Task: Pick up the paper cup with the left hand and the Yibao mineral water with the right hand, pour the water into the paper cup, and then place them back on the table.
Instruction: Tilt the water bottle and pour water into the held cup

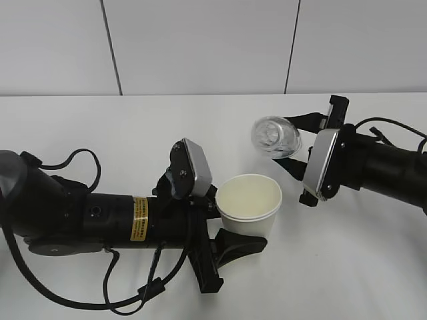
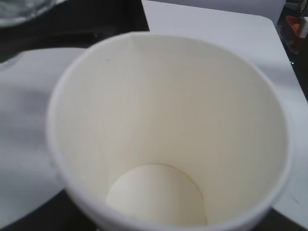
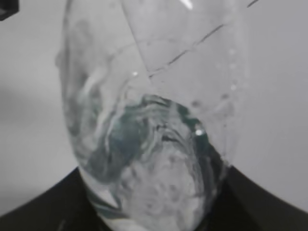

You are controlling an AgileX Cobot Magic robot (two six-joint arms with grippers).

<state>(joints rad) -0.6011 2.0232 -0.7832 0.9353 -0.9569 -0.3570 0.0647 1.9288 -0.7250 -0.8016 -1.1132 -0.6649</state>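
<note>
The paper cup (image 1: 248, 200) is cream-white and held upright just above the table (image 1: 133, 127) by my left gripper (image 1: 230, 225), which is shut on its lower wall. In the left wrist view the cup (image 2: 168, 130) fills the frame and its inside looks dry. The Yibao mineral water (image 1: 275, 137) is tipped on its side in my right gripper (image 1: 295, 143), one round clear end toward the camera, above and just right of the cup's rim. In the right wrist view the bottle (image 3: 154, 120) fills the frame between dark fingers (image 3: 29, 211).
A grey panelled wall (image 1: 200, 47) stands behind the table's far edge. Black cables (image 1: 87, 163) loop beside the left arm, and more loop at the right arm (image 1: 393, 127). A corner of the bottle shows at the top left of the left wrist view (image 2: 19, 9).
</note>
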